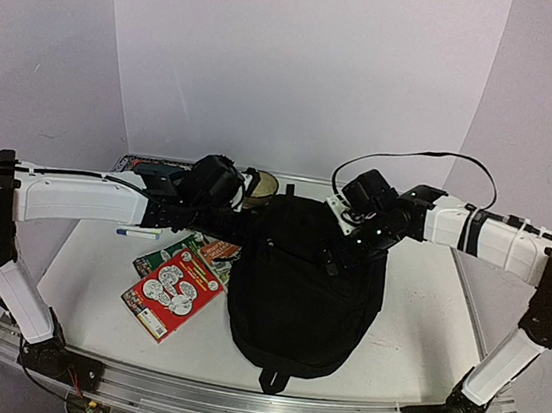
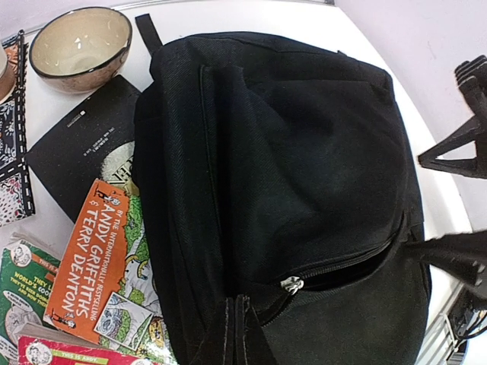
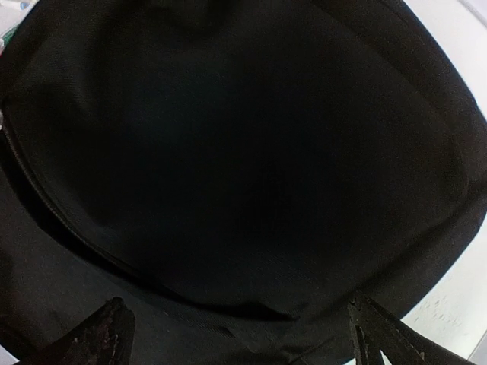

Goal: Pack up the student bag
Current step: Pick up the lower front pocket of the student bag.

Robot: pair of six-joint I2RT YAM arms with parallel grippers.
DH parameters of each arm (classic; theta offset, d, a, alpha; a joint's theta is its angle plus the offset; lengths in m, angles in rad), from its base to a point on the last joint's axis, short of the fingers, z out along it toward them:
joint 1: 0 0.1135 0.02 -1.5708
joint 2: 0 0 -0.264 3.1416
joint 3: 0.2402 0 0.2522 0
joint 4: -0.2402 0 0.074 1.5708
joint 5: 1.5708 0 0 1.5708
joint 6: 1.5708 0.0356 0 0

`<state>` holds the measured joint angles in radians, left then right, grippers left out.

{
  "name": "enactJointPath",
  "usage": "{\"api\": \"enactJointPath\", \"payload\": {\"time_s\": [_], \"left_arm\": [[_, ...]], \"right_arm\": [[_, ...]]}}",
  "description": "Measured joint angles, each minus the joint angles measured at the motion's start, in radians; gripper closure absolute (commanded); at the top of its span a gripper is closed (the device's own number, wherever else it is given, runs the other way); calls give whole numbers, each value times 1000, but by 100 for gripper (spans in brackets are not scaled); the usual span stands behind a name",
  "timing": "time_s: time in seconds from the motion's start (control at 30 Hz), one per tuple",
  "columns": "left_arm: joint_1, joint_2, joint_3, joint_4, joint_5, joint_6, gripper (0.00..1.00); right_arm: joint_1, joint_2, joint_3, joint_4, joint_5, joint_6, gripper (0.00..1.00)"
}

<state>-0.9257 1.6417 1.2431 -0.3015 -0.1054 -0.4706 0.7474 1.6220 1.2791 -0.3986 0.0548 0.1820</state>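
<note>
Tabletop [image 1: 415,324] shows right of student bag [image 1: 302,280], books [image 1: 173,290] left.

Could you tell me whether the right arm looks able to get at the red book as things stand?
Probably not easily: the right pincer hangs open over the student bag, and the red book lies on the table beyond the bag's left side, with the bag between.

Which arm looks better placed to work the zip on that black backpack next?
Probably the right. The right hand is open and free just above the student bag, while the left hand looks shut on the bag's fabric beside the zip pull, steadying it.
</note>
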Motion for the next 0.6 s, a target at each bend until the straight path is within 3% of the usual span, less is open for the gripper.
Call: {"api": "enactJointPath", "payload": {"time_s": [0.33,0.6], "left_arm": [[0,0,0,7,9,-5,100],[0,-4,0,6,18,-9,100]], "right_arm": [[99,90,46,20,149,-66,2],[109,112,46,57,214,-63,2]]}}
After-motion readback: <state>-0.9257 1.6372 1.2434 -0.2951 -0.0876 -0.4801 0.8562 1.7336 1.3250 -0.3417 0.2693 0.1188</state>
